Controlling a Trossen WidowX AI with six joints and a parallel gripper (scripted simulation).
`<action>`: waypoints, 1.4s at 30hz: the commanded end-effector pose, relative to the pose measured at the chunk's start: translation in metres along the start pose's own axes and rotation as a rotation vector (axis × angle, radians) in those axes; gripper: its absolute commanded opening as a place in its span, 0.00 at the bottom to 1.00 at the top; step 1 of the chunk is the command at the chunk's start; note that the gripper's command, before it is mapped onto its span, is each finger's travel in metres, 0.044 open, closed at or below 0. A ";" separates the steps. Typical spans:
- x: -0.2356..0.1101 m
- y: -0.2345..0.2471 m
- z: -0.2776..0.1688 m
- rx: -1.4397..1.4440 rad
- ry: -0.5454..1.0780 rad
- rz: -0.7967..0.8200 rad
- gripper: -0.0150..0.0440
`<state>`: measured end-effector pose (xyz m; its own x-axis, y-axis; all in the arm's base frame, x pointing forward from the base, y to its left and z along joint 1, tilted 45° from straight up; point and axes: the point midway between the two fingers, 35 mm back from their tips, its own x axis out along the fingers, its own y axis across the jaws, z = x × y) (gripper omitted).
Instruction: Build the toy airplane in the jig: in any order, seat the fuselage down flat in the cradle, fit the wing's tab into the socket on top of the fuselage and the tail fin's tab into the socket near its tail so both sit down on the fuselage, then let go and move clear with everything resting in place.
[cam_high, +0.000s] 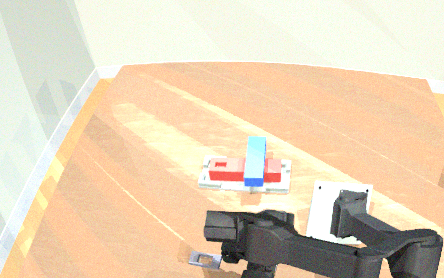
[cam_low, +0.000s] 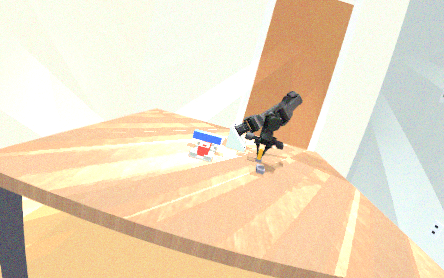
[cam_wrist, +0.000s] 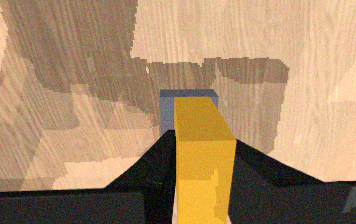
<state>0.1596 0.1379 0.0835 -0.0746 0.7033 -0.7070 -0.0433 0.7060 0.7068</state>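
Observation:
The red fuselage (cam_high: 225, 170) (cam_low: 203, 149) lies in the white jig cradle (cam_high: 212, 183). The blue wing (cam_high: 255, 160) (cam_low: 207, 135) sits across the top of it. The yellow tail fin (cam_wrist: 204, 155) (cam_low: 259, 150) is between the fingers of my gripper (cam_wrist: 204, 150) (cam_low: 260, 150), which is shut on it. A small grey-blue holder (cam_high: 204, 259) (cam_low: 260, 169) (cam_wrist: 167, 112) lies just beyond and below the fin. I cannot tell whether the fin touches it. In the top view the arm hides the fin.
A white base plate (cam_high: 325, 210) lies to the right of the jig, under the arm's base. The wooden table's front edge is well away from the holder.

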 end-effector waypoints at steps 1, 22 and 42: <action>-0.002 0.001 0.000 -0.001 -0.002 0.000 0.25; -0.065 -0.001 0.008 -0.035 -0.062 -0.053 0.25; -0.127 0.001 -0.002 -0.046 -0.111 -0.063 0.25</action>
<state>0.1686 0.0549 0.1670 0.0338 0.6681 -0.7433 -0.0833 0.7430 0.6641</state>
